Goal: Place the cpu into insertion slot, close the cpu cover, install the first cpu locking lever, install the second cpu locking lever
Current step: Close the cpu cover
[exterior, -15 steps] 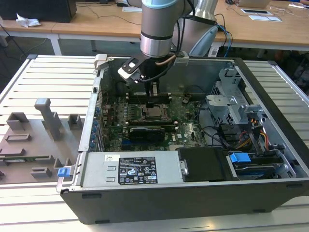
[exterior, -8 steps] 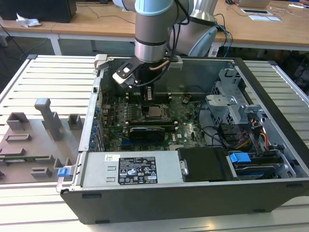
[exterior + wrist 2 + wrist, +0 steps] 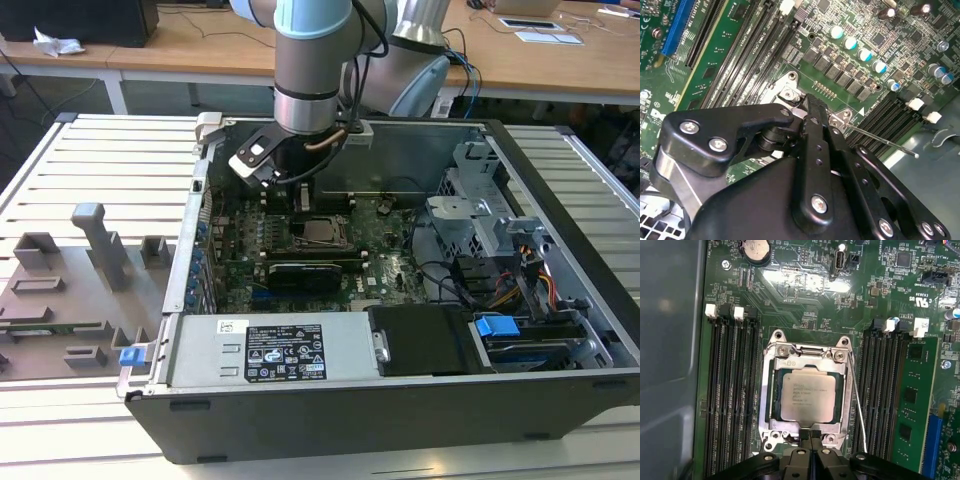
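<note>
One grey holder plate [image 3: 70, 290] lies on the slatted table [image 3: 120, 150], well off to the exterior view's left of the insertion slot [image 3: 775, 405] and outside the open computer case [image 3: 380, 410]. Long black memory slots [image 3: 730, 400] flank the insertion slot on two opposite sides. The cpu [image 3: 807, 397] lies flat in the slot, silver top up. The cpu cover [image 3: 765, 395] is down around it, its window framing the chip. The arm [image 3: 312, 70] stands right over the slot. Its hand [image 3: 810, 432] has both fingers pressed together, tips at the middle of one edge of the cover; I cannot tell whether they pinch anything there. A thin wire lever [image 3: 858, 405] runs along one side of the slot, between the cover and the memory slots. To the exterior view's right of the slot, inside the case, stand a metal drive cage [image 3: 480, 210] and a bundle of cables [image 3: 520, 275].
</note>
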You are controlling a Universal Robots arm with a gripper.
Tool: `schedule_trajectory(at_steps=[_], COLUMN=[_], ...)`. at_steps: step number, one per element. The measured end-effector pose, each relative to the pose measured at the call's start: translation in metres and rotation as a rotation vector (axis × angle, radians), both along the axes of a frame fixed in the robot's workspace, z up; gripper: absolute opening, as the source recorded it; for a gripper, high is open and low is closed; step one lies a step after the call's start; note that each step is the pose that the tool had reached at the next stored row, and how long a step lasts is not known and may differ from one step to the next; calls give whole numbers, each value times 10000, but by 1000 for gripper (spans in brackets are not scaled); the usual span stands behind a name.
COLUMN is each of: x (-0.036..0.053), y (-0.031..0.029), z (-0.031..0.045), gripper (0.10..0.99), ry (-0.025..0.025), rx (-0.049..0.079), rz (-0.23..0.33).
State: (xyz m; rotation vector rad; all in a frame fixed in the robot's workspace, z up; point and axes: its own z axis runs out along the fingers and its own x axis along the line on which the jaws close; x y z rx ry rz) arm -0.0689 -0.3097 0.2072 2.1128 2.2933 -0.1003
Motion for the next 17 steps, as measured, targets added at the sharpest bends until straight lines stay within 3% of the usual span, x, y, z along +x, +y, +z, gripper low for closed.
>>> schedule_trajectory(at_steps=[5, 13, 14, 17], x=[17, 153, 192, 391], y=[0, 1, 1, 0], z=[-19, -14, -13, -12], gripper=[106, 106, 106, 106], ry=[2, 1, 18, 143], rx=[-1, 1, 2, 0], rz=[-2, 0, -1, 0])
